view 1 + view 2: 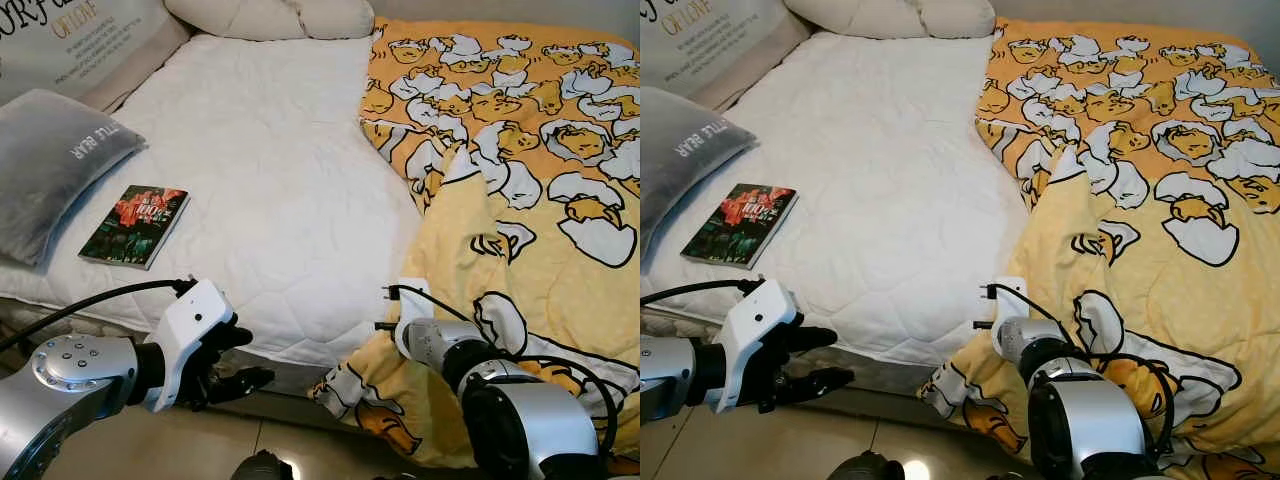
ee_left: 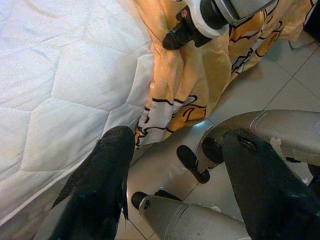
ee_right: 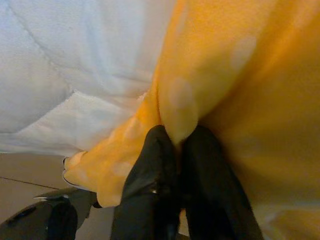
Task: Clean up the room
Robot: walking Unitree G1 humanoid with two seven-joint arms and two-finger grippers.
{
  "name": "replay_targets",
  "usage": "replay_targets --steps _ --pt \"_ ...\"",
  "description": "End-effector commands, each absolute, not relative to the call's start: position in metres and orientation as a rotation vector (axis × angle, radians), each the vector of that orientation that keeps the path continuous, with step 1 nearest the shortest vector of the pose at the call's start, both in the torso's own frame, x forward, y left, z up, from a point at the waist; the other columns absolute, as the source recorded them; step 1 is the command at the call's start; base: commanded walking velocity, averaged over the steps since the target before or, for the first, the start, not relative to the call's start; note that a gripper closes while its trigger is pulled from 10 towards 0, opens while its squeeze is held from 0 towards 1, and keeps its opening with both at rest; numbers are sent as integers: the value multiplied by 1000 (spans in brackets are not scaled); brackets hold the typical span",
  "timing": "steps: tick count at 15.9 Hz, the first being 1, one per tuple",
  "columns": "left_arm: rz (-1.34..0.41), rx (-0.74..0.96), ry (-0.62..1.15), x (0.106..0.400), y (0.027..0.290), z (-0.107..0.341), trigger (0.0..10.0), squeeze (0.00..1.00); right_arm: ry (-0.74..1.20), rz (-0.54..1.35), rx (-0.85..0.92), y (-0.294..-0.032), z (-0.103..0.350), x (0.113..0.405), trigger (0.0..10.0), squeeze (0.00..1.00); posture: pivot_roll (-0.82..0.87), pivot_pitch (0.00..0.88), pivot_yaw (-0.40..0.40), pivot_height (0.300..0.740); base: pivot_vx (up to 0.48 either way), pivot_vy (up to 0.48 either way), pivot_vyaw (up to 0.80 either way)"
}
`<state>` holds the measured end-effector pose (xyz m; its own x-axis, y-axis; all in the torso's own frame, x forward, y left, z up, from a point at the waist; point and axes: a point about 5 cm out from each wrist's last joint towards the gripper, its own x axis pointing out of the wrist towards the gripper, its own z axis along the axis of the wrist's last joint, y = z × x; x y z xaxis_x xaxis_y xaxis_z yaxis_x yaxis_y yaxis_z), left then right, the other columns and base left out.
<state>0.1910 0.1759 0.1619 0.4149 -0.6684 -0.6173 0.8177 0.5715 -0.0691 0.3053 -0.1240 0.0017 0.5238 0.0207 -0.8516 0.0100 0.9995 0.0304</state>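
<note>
1. The right end effector point(image 3: 172, 145) has its two black fingers closed together on a fold of the yellow duck-print blanket point(image 1: 520, 200). The pinch is at the blanket's inner edge, near the foot of the bed, where the cloth hangs down over the side of the white mattress point(image 1: 270, 180).

2. The left end effector point(image 1: 235, 362) holds nothing. Its fingers stand apart, moderately wide, and it hovers just in front of the mattress edge, above the tiled floor point(image 2: 260, 80).

3. The blanket covers only the right half of the bed. Its long axis runs from the foot of the bed, where the robot stands, toward the pillows point(image 1: 270, 15) at the head. The uncovered mattress lies to the left of the pinched edge.

4. I judge that the coming move is to pull this edge leftward across the bare mattress, so the direction of the pull is toward the left arm. The right arm is the nearer one and already has the cloth.

5. The hanging corner of the blanket point(image 2: 165, 107) lies between the two end effectors, and the left one is near enough to take it if a second hold is needed.

6. A book point(image 1: 135, 225) and a grey pillow point(image 1: 55, 160) lie at the left side of the mattress, in the way of a full spread.
</note>
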Motion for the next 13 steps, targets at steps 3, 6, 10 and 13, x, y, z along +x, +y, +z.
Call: replay_targets --steps 3,6,10,13 --pt "-935 276 641 192 178 166 10000 0 1021 -9 67 -132 -4 300 0 0 268 81 32 740 0 0 0" --pt "-926 277 634 195 179 164 10000 0 953 50 153 -130 1 307 0 0 258 67 22 740 0 0 0" --pt "-895 266 616 197 180 163 10000 0 752 783 198 -83 17 302 0 0 247 44 8 740 0 0 0" --pt "-899 251 616 193 177 160 10000 0 796 1319 -2 -77 -3 252 0 0 245 40 8 740 0 0 0"
